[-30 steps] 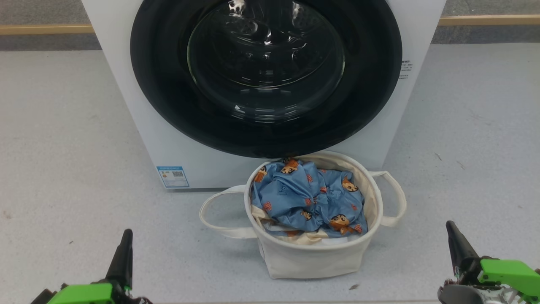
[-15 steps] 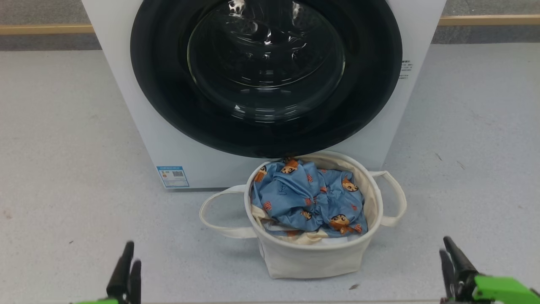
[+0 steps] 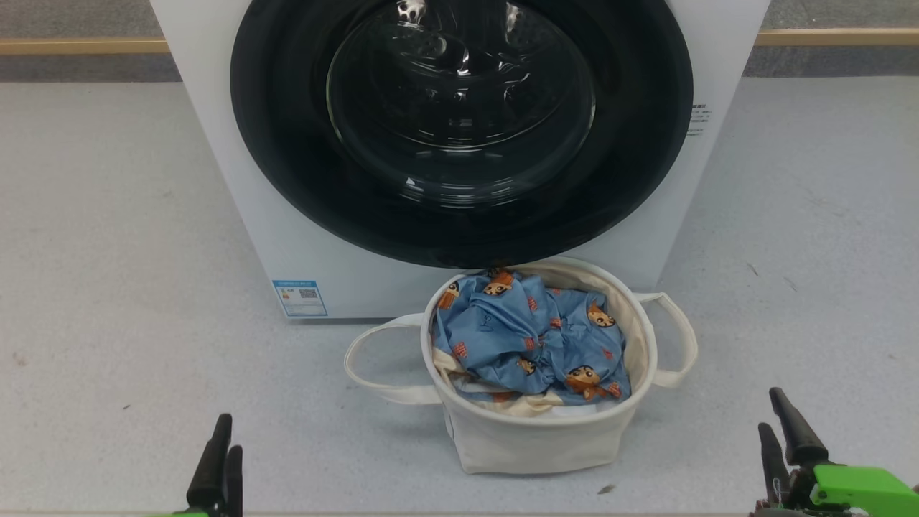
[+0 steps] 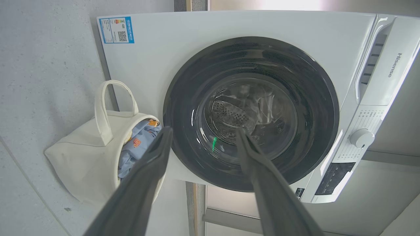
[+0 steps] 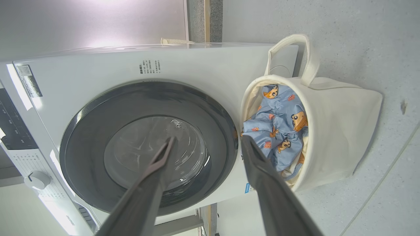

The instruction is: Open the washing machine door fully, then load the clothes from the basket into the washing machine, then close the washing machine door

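The washing machine [image 3: 373, 287] stands on the pale grey speckled floor [image 3: 108, 287], its white front facing the robot. The washing machine door [image 3: 287, 165] sits shut against that front. Its wide glossy black ring surrounds a bulging clear glass bowl [image 3: 459, 93] that catches reflections of the ceiling lights. A blue QR sticker [image 3: 300, 297] is stuck at the lower left corner of the front panel, and a block of small printed text [image 3: 698, 118] sits beside the door's right edge. In the left wrist view, a control strip with a round white dial [image 4: 361, 137] runs along the machine's top.

The basket [image 3: 538, 445], a small round cream canvas tub, stands upright on the floor just in front of the machine, below the bottom edge of the door. Whether it touches the machine cannot be told. A looped fabric handle sticks out on each side of it. The clothes [image 3: 517, 337] lie bunched inside it: blue fabric printed with orange-brown cartoon faces on top, with cream fabric showing beneath it at the near rim.

The left gripper [image 4: 203, 131] hangs low at the robot's left, well apart from the basket, its jaws released and empty. The right gripper [image 5: 208, 140] hangs low at the right, also clear of the basket, with its jaws spread and holding nothing.
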You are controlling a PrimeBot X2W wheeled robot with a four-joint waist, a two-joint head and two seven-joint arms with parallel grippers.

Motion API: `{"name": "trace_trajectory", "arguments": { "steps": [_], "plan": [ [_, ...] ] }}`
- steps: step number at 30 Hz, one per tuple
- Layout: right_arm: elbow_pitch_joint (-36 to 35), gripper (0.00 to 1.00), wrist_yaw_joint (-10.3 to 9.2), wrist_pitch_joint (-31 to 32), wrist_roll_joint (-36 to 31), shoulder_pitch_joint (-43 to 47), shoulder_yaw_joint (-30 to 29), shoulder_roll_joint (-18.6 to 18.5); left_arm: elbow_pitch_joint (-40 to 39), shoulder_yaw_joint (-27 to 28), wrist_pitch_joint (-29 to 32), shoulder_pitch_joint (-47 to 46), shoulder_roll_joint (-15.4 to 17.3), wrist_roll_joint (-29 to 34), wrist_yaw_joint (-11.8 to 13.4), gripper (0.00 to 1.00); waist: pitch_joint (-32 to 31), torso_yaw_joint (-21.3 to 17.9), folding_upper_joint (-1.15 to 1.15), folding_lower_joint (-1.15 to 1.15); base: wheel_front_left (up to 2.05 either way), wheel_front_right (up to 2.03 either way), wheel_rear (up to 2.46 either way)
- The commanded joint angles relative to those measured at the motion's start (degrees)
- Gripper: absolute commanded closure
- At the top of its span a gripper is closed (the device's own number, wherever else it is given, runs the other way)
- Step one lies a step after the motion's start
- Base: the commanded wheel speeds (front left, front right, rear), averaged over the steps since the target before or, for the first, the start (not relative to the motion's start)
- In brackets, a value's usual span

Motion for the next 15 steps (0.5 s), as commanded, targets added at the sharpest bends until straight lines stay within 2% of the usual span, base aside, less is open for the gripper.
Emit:
{"name": "trace_trajectory", "arguments": {
  "steps": [1, 15],
  "plan": [
    [-2.66, 0.0, 0.0, -0.75, -0.93, -2.78, -0.29, -0.34, -2.46, 0.29, -0.67, -2.54, 0.44, 0.92, -0.07, 0.0, 0.0, 0.07, 0.0, -0.01, 0.0, 0.0, 0.0],
    [-4.89, 0.0, 0.0, -3.1, -11.69, -4.68, 1.01, -0.4, -6.13, 1.07, -3.02, -3.24, 0.51, 8.81, -0.12, 0.0, -0.25, 0.66, 0.0, -0.01, 0.0, 0.0, 0.0]
  ]
}}
